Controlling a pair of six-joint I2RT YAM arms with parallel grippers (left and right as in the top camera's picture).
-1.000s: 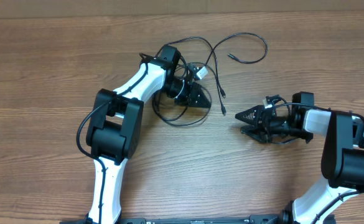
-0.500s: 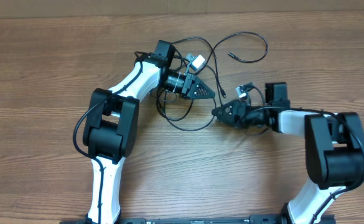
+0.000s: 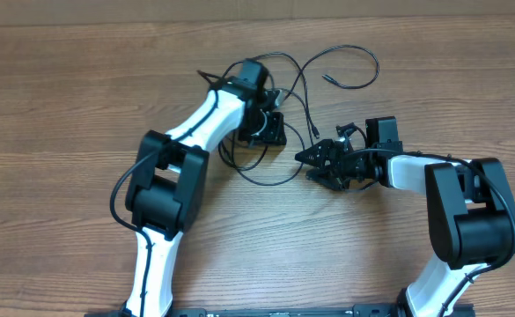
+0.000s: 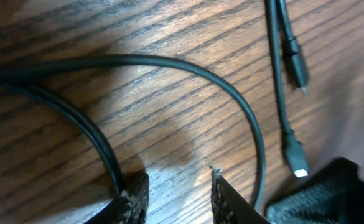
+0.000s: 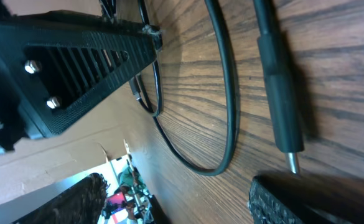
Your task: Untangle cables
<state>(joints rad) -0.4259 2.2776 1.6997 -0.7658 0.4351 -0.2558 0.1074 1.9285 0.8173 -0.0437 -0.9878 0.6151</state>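
Cables bunched near the table's far edge, mid-untangle; left claw slightly spread, pinching nothing; right claw spread beside a plug; next it probably pinches that and pulls rightward.

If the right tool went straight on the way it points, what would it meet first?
Most likely the cable curving just ahead of the right tool, beside a plug; depth is unclear.
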